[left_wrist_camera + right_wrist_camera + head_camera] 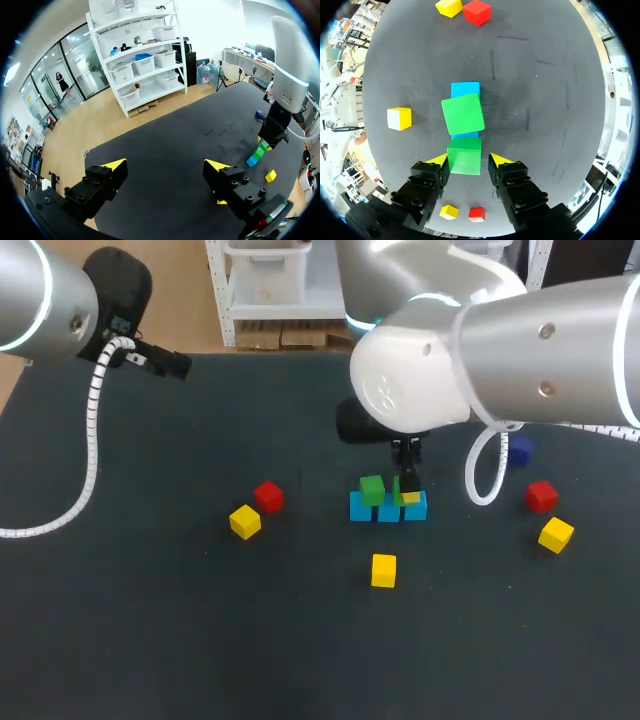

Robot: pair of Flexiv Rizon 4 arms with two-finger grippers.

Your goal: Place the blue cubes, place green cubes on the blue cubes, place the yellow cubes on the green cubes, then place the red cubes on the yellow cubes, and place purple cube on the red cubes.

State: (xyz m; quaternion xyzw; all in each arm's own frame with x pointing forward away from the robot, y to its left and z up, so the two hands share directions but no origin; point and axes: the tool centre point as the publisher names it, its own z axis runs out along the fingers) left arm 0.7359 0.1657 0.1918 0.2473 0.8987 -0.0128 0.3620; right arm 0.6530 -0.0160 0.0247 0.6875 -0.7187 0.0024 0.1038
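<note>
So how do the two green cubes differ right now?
The far green cube sits free on the blue row; the near green cube is between the right pincer's open fingers, a gap showing on one side. The far green cube is twisted askew to the row; the near green cube lies square with it. Both look alike in colour and size.

The right arm (480,350) hangs over the middle of the surface (150,640). Its gripper (468,160) has its jaws either side of one green cube (464,156), with the other green cube (463,114) just ahead. A lone yellow cube (383,570) stands near the row's front. A red cube (268,497) and left yellow cube (245,522) sit well left, with bare surface between. The left arm's cable (92,440) drapes along the left side.
</note>
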